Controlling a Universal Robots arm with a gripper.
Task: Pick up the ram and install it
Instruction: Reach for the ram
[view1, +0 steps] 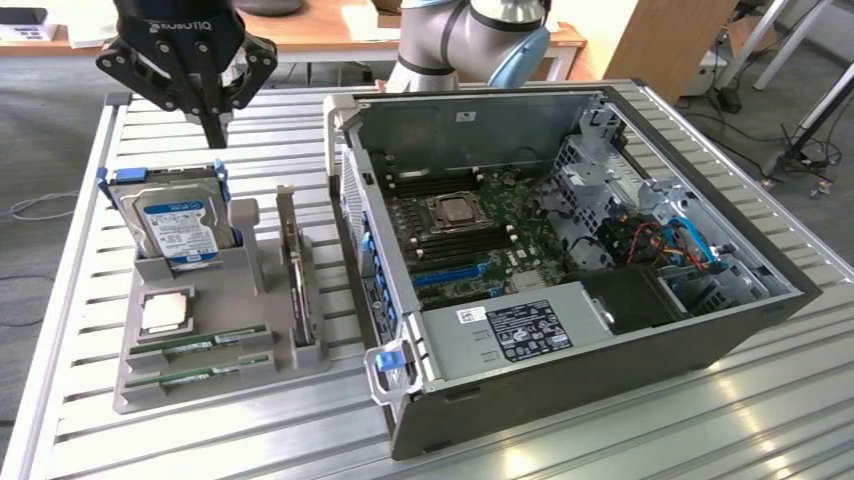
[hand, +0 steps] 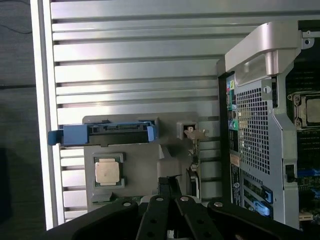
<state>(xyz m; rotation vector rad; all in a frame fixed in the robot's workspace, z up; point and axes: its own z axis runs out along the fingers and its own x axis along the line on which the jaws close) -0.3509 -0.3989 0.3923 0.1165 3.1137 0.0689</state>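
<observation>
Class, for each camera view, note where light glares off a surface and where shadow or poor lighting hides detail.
Exterior view: bright glare patches on the metal table in front of the open computer case, and part of the case's interior lies in shadow. Wrist view: the table's edge rail is washed out to white, and the end effector reads as a dark, underlit shape.

We are seeing bright, even light spreading over the slatted metal tabletop (view1: 747, 420), and pale glare is streaking it toward the exterior view's right. The open computer case (view1: 601, 370) is throwing shade over its own interior, where the deeper corners are going dark. In the wrist view the edge rail (hand: 42, 125) is blowing out to white, while the claw (hand: 170, 186) is showing as a near-black silhouette against the glowing tabletop.
</observation>
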